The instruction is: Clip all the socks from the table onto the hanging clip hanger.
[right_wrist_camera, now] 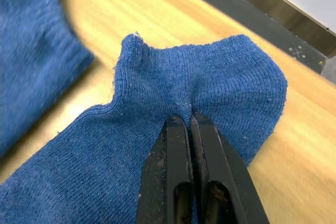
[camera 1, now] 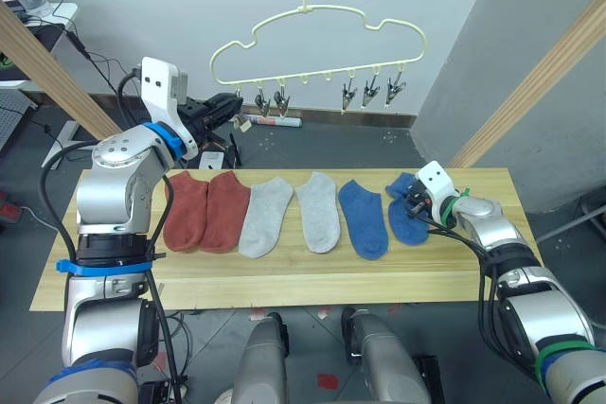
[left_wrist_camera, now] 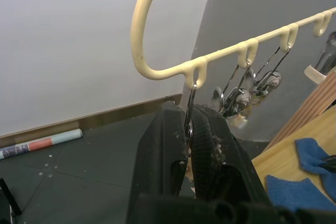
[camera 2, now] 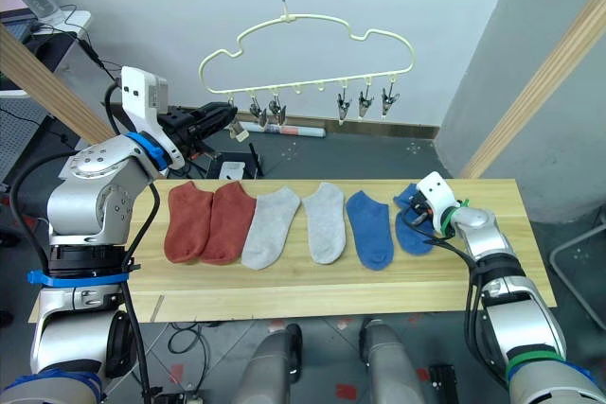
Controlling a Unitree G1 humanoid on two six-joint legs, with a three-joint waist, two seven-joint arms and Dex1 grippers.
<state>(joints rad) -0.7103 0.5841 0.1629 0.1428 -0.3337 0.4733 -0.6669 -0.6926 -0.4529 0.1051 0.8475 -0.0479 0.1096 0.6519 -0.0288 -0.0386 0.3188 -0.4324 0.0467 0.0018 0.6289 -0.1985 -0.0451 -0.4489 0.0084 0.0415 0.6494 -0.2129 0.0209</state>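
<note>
Six socks are laid in a row across the light wooden desk point(camera 1: 284, 286): two rust-red socks point(camera 1: 205, 212) at the robot's left, two light grey socks point(camera 1: 289, 215) in the middle, and two blue ones at its right. The clip hanger point(camera 1: 317, 40), a cream-yellow wire outline shaped like a cloud, is hung above and behind the desk, with small metal clips dangling from the loops of its bottom bar. The left tool point(camera 1: 225, 107) is raised off the desk to the left end of that bar; in the left wrist view its two black fingers point(left_wrist_camera: 207, 156) are pressed together on the end clip point(left_wrist_camera: 189, 109), whose wire runs up into the first loop. The right tool point(camera 1: 417, 203) is lowered onto the outermost blue sock point(camera 1: 409, 218) at the right end of the row. In the right wrist view its fingers point(right_wrist_camera: 205, 166) are closed, a small fold of the sock's knit being pinched between the tips. The neighbouring blue sock point(camera 1: 364, 218) lies flat just beside it.
</note>
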